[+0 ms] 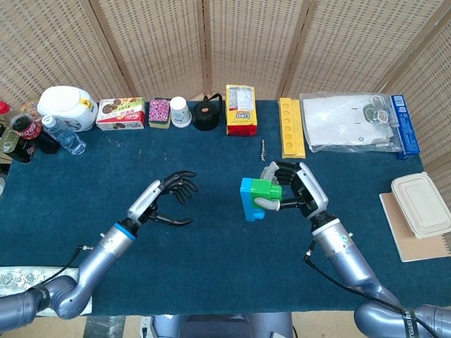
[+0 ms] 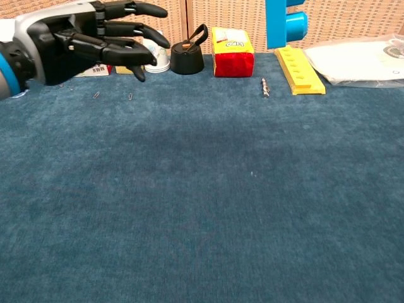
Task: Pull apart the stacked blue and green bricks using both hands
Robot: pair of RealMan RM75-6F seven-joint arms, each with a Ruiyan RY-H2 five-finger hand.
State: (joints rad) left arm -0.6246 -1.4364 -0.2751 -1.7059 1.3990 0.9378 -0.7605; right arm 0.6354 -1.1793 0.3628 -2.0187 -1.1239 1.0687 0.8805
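Note:
My right hand (image 1: 296, 194) holds the stacked bricks in the air above the blue table, right of centre in the head view. It grips the green brick (image 1: 267, 190), and the blue brick (image 1: 250, 200) sticks out on the side facing my left hand. The chest view shows only the blue brick's lower end (image 2: 285, 23) at the top edge; my right hand is cut off there. My left hand (image 1: 168, 199) hangs open, fingers spread and pointing toward the bricks, a short gap to their left. The chest view shows the left hand (image 2: 88, 39) at upper left.
Along the far table edge stand a white jar (image 1: 68, 107), a snack box (image 1: 120, 114), a paper cup (image 1: 180, 111), a black pot (image 1: 206, 113), a yellow-red packet (image 1: 241, 110) and a yellow tray (image 1: 292, 127). A plastic bag (image 1: 347, 122) and a food container (image 1: 421, 205) lie right.

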